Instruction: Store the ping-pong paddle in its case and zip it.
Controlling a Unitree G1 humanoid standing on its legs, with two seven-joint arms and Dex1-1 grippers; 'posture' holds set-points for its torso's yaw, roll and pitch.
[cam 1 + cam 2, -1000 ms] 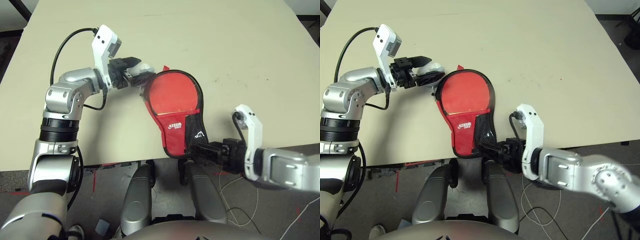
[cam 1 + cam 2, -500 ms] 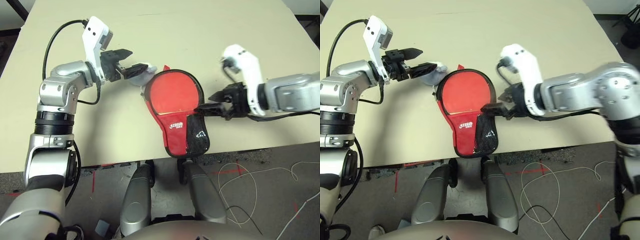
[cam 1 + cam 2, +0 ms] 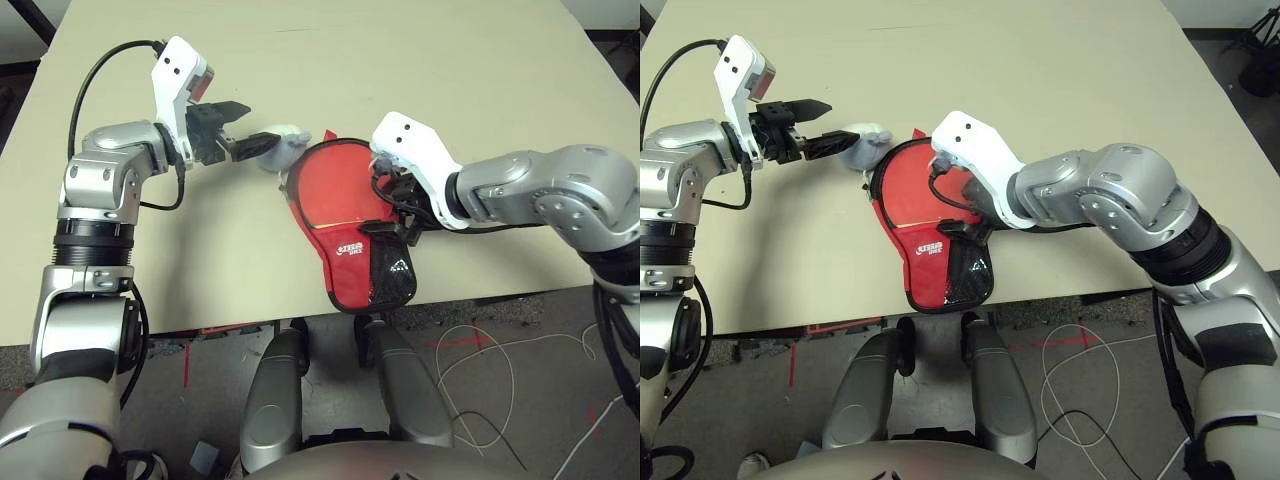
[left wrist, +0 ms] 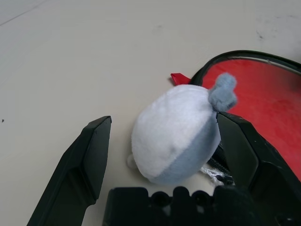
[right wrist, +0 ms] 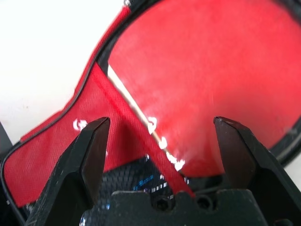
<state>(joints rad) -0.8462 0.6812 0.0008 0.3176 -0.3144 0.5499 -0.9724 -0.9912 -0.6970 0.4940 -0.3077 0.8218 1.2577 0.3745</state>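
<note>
Paddle [image 3: 335,185] inside open case [image 3: 352,272], right pincer [image 5: 160,141] spread above it

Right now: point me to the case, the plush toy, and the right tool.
case [image 3: 345,262]: left eye view, on the red fabric by the white logo.
plush toy [image 4: 176,133]: left wrist view, on its white body.
right tool [image 5: 160,136]: right wrist view, midway between the open fingertips, over the case.

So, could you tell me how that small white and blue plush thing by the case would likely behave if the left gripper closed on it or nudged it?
The plush toy looks soft and fuzzy, so it would probably squash rather than resist. Its rounded shape suggests it could roll toward the case if pushed. It appears light, so the open left gripper, whose fingers flank it, might knock it aside.
</note>
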